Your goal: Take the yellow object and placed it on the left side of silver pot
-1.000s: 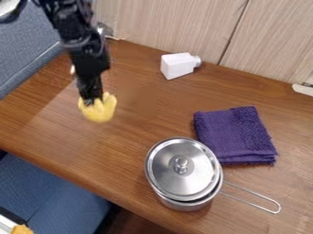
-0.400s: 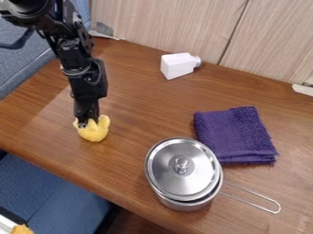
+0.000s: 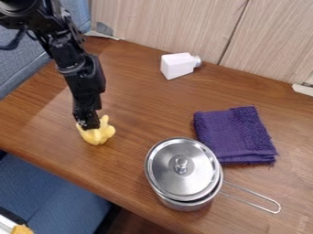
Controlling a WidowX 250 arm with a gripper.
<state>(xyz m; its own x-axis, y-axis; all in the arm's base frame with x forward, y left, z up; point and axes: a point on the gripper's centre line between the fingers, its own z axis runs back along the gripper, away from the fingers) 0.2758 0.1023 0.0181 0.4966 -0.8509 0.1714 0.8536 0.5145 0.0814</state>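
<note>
1. Gripper [image 3: 88, 125] and black arm [image 3: 78, 68] slanted down from the camera view's upper left, and on my feed the tips met the top of the yellow object [image 3: 98, 136], with its pointed lobes.
2. I could not tell from here whether the jaws were gripping it or loose around it.
3. That yellow object was low over or on the wooden table [image 3: 137, 109], left of the silver pot [image 3: 183, 205] and apart from it.
4. The pot wore its knobbed lid [image 3: 165, 169], its wire handle [image 3: 260, 196] pointing lower right.
5. I had a folded purple cloth [image 3: 235, 137] just beside the pot, and a white bottle [image 3: 177, 65] near the wood-grain panel [image 3: 165, 23].
</note>
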